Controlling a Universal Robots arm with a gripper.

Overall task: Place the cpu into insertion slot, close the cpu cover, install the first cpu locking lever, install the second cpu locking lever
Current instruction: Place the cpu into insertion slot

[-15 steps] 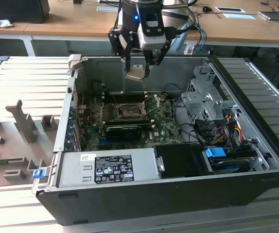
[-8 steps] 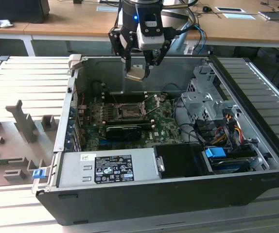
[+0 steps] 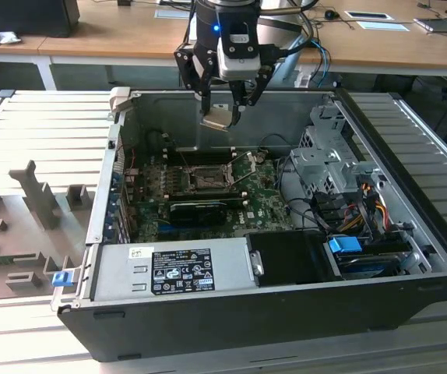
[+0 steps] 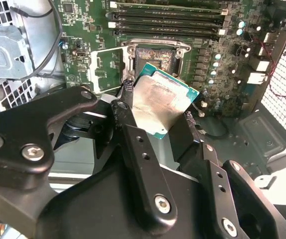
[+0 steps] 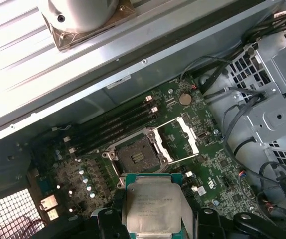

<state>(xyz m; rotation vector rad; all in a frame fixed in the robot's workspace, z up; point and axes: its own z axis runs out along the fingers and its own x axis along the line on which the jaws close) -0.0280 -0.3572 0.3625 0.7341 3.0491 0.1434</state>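
My gripper (image 3: 222,115) hangs above the open computer case, shut on the cpu (image 3: 216,119), a flat silvery chip held tilted between the fingers. In both wrist views the cpu (image 4: 163,104) (image 5: 153,204) sits between the black fingers (image 4: 128,119), above the green motherboard (image 5: 210,172). The insertion slot (image 3: 206,181) (image 5: 138,157) (image 4: 155,57) lies below and apart from the chip, its dark centre bare. The cpu cover (image 5: 184,140) (image 4: 105,69) stands swung open beside the slot. Thin lever rods (image 3: 243,161) stick up next to it.
Memory slots (image 5: 118,124) run along one side of the socket. A long black card (image 3: 200,209) lies in front of it. The power supply (image 3: 173,269), a drive cage (image 3: 325,156) and cable bundles (image 3: 356,199) crowd the case. Grey fixtures (image 3: 40,195) stand on the exterior view's left.
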